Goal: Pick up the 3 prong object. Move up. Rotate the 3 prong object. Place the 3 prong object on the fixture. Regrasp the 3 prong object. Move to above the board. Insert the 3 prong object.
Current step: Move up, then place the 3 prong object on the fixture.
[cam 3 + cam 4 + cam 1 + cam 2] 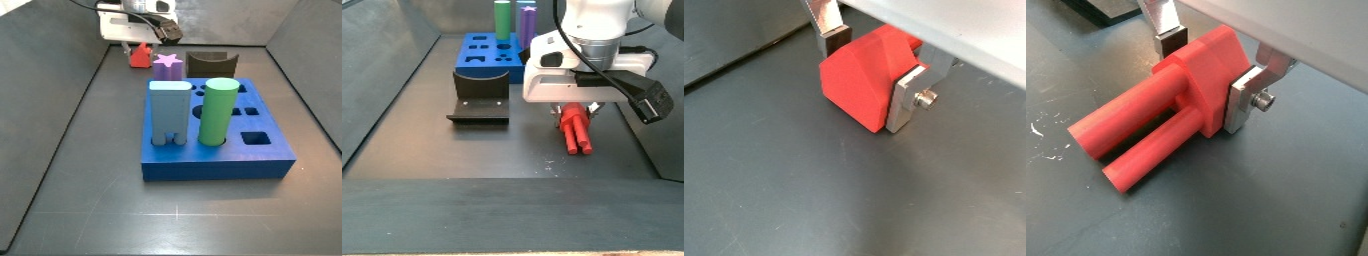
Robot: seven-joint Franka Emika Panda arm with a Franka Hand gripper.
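The small bright red plastic 3 prong object [1166, 108] is clamped at its block end between the plates of the hand [1207, 72], so its prongs lie free along the dark counter [1293, 190].

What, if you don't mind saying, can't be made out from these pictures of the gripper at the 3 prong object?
- 3 prong object: only two prongs show in a wrist view; any third is hidden beneath.
- Gripper: in both wrist views the silver plates' inner faces are hidden against the red block, but the grip is clear.
- Fixture: in a side view the green cylinder covers its lower edge.
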